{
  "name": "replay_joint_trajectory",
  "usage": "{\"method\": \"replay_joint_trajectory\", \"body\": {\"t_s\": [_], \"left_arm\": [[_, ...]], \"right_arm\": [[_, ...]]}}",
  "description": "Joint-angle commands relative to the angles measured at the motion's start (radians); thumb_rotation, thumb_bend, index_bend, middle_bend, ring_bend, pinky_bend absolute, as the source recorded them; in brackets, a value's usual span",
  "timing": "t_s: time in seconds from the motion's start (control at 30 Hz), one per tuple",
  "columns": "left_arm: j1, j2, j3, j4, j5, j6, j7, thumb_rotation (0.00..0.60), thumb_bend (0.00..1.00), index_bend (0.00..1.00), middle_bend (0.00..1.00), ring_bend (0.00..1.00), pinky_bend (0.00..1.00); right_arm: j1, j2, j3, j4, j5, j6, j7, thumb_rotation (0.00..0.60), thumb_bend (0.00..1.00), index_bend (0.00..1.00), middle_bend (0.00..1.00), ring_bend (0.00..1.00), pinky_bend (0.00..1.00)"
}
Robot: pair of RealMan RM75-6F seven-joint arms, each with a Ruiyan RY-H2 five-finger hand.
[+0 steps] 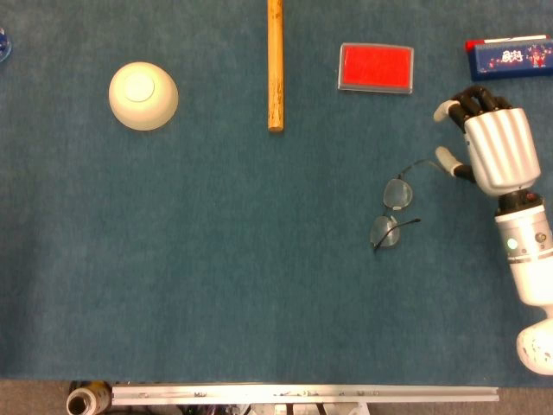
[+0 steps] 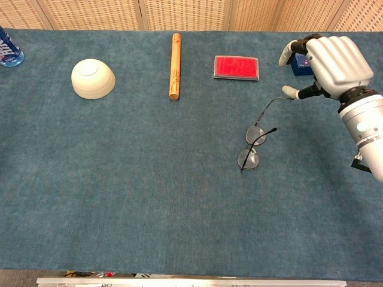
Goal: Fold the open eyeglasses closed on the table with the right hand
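The thin wire-rimmed eyeglasses (image 1: 391, 210) (image 2: 252, 146) lie open on the blue table (image 1: 216, 259), right of centre, both temples sticking out toward the right. My right hand (image 1: 488, 147) (image 2: 326, 63) hovers just right of the far temple's tip, fingers apart and curled forward, holding nothing. Its thumb tip (image 1: 445, 158) (image 2: 289, 91) is at the end of that temple; whether it touches is unclear. My left hand is outside both views.
A red flat case (image 1: 376, 67) lies behind the glasses. A blue box (image 1: 508, 57) sits at the back right, partly behind my right hand in the chest view. A wooden rod (image 1: 275, 60) and an upturned cream bowl (image 1: 143, 95) lie further left.
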Motion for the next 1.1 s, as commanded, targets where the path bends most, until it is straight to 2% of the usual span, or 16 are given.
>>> {"method": "replay_joint_trajectory", "body": {"t_s": [0.03,0.37,1.1], "left_arm": [[0.000,0.000,0.000,0.001,0.000,-0.001,-0.001,0.600,0.44,0.41,0.33,0.14,0.28],[0.001,-0.002,0.002,0.000,0.003,0.000,0.003,0.600,0.44,0.41,0.33,0.14,0.28],[0.002,0.001,0.001,-0.003,0.001,0.000,0.004,0.600,0.44,0.41,0.33,0.14,0.28]], "right_arm": [[0.002,-0.006,-0.003,0.010,-0.005,0.006,0.010,0.600,0.09,0.46,0.45,0.28,0.47],[0.006,-0.018,-0.014,0.039,-0.032,0.027,0.067,0.600,0.04,0.46,0.45,0.28,0.47],[0.013,-0.045,-0.057,0.087,-0.063,0.016,0.112,0.600,0.04,0.46,0.45,0.28,0.47]]}}
